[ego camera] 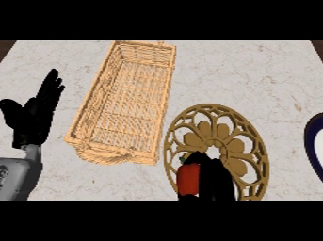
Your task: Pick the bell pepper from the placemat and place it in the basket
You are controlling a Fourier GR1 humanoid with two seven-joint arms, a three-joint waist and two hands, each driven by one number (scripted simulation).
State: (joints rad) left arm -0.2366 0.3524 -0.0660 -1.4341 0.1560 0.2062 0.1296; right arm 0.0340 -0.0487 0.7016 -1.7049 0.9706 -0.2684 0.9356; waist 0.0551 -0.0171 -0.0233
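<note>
Bell pepper (pixel 187 180) on placemat (pixel 221 128), within curled fingers of right hand (pixel 213 181); left hand (pixel 32 117) straight-fingered.

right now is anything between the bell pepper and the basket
Nothing visible. The bell pepper, with the right hand curled round it, is at the placemat's left edge; only a strip of counter separates the placemat from the wicker basket's near corner.

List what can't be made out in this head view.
All head view:
The bell pepper: its right side is hidden by the right hand curled round it.
The right hand: wrist and forearm cut off at the lower edge.
The placemat: lower middle covered by hand and pepper.
The plate: mostly cut off by the right edge.
</note>
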